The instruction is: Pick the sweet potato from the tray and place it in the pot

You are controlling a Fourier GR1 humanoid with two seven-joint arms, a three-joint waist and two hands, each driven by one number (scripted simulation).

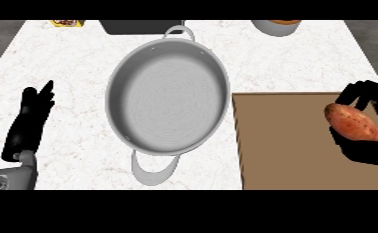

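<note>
- The sweet potato [352, 121] sits at the 3 o'clock edge of the view, over the brown tray [284, 142], with the right hand [359, 149] curled round it; dark fingers [359, 91] show above it and the palm below.
- Whether the sweet potato rests on the tray or is already raised off it cannot be told from this steep angle.
- The pot [167, 99] stands at the centre of the desk [74, 67], just beside the tray's 9 o'clock edge, nothing inside it, handles at 12 and 6 o'clock.
- The left hand [29, 122] rests at 9 o'clock, fingers straight and upward, holding nothing, well apart from the pot.
- Step in hand, as I judge it: carry the sweet potato toward 9 o'clock into the pot.
- To do it well, lift high enough to clear the pot's rim, travel over its 3 o'clock side, centre above the bowl, lower, then uncurl.
- Main risk: clipping the rim and nudging the pot.
</note>
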